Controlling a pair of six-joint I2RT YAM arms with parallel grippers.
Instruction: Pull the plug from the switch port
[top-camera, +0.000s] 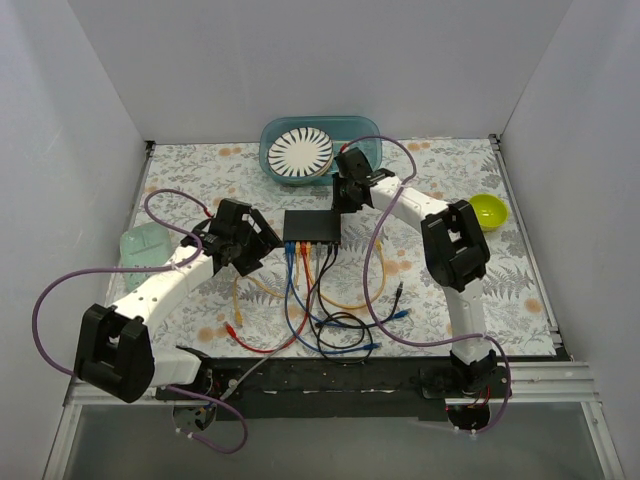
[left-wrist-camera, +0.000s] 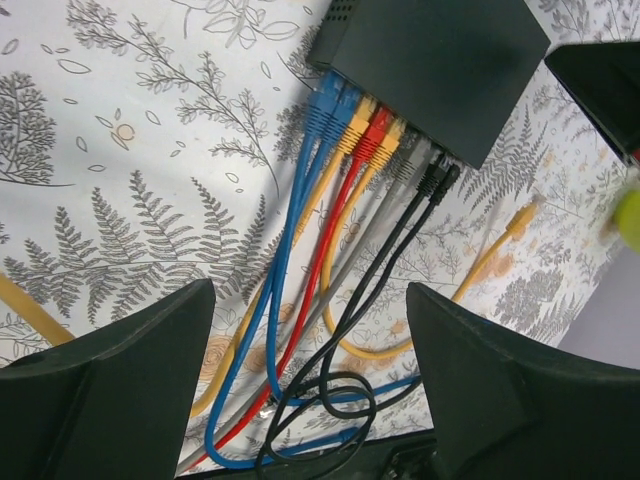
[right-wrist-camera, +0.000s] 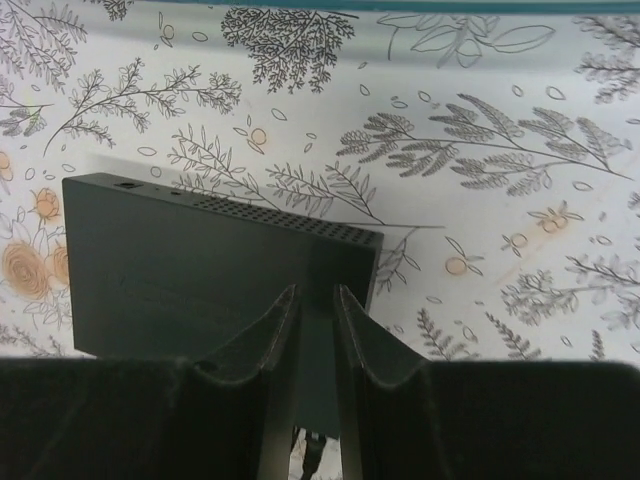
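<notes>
Floral tablecloth (top-camera: 520, 285), switch (top-camera: 312, 227) between wide-apart left gripper (left-wrist-camera: 310, 300) and nearly-together right gripper (right-wrist-camera: 315, 295) over it

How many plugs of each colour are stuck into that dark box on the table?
Blue plugs: 2
Yellow plugs: 2
Red plug: 1
Grey plug: 1
Black plugs: 2
Total: 8

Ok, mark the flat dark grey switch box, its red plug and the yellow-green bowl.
Flat dark grey switch box (left-wrist-camera: 440, 60): left wrist view, top face.
Red plug (left-wrist-camera: 372, 135): left wrist view, plug boot.
Yellow-green bowl (top-camera: 488, 211): top external view, inner wall.
</notes>
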